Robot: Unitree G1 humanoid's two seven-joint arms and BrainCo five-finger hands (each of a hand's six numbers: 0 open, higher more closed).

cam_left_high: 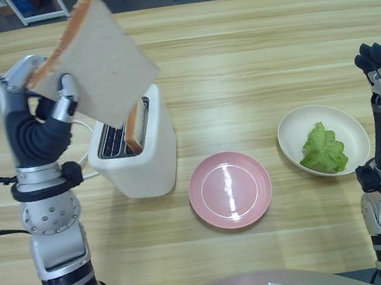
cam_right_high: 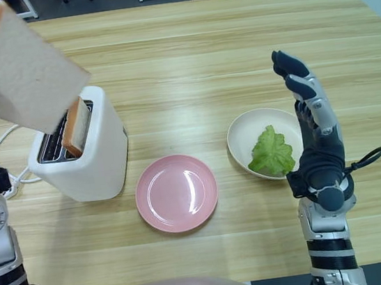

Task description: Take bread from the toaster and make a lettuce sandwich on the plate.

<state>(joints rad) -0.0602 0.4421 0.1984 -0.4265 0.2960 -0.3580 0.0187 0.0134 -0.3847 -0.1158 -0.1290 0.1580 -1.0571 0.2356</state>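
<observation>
Bread: one slice tilted above the toaster; second slice in its slot
Left robot hand: yours, clamped on the raised slice
Right robot hand: fingers apart, beside the bowl of lettuce
Plate: on the surface between toaster and bowl

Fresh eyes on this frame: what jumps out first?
The large bread slice held high in the left hand, just above the white toaster at table left, where a second slice stands in a slot. Next, the pink plate at centre front, and the lettuce in the cream bowl beside the raised, open right hand.
</observation>
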